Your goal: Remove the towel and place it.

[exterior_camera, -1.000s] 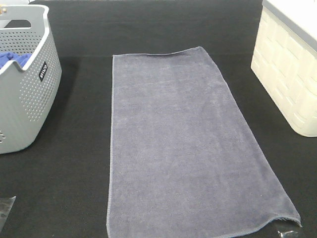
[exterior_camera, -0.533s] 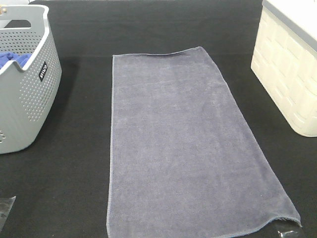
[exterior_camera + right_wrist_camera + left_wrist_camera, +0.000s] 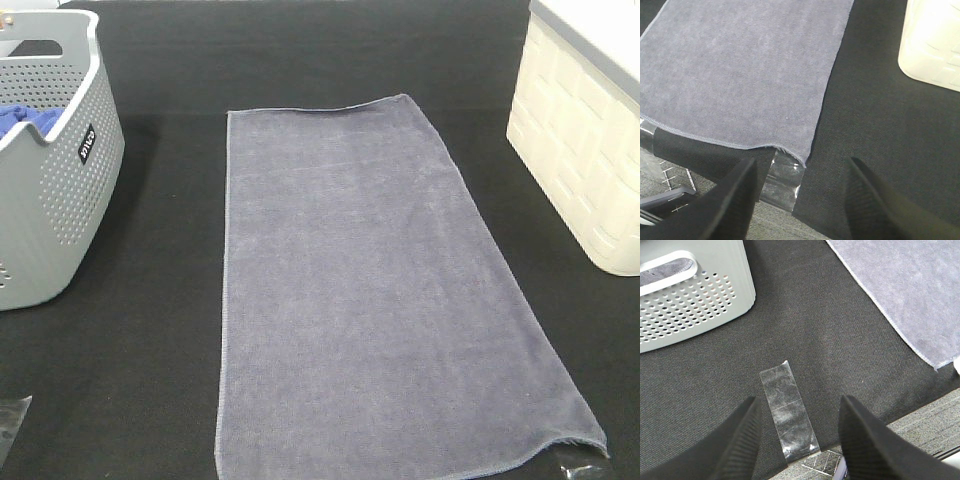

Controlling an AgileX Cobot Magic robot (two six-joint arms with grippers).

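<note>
Towel (image 3: 375,290) lies spread flat mid-table, between the grey basket (image 3: 50,200) at 9 o'clock and the cream bin (image 3: 585,150) at 2 o'clock. It looks soft and light; near hem corners suit pinching. Left gripper (image 3: 799,440) and right gripper (image 3: 800,200) are both spread, holding nothing.

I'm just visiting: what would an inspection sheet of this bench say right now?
Surface: black cloth, with clear tape strips near its front edge.
Job's things: towel lies spread flat in the middle, touched by neither gripper.
Clutter: grey perforated basket on the left, holding a blue cloth; cream bin on the right.
Grippers: left gripper and right gripper both open, empty, above the front edge.
Cables: nothing seen.
Surroundings: grey carpeted floor seen beyond the table's front edge.
</note>
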